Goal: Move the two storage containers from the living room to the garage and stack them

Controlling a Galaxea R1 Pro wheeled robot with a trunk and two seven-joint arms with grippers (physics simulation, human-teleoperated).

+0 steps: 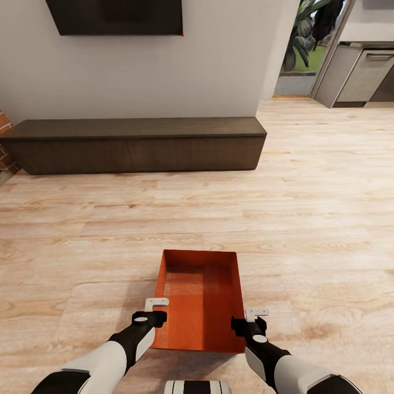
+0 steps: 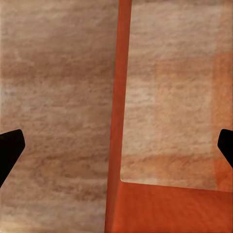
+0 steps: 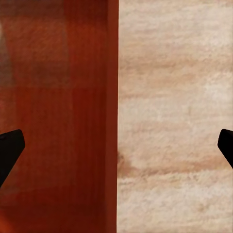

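While the robot stands in the living room, one storage container (image 1: 200,300) sits on the light wood-plank floor (image 1: 306,219) directly in front of its base, open side up and nothing inside. Its long walls run away from the robot, so each arm can reach one side. The left gripper (image 1: 154,307) hovers at the container's left wall and the right gripper (image 1: 253,320) at its right wall. In both wrist views the fingers are spread wide apart, with a container wall running between them: the left wrist view shows the rim of the wall (image 2: 119,116) centred in the gap, and the right wrist view does the same. This looks like the setup for a two-handed lift, each gripper straddling a wall and not yet clamped on it.

Counted: one container, two grippers, one long dark low bench (image 1: 134,143) against the wall and one black TV (image 1: 115,16) above it.
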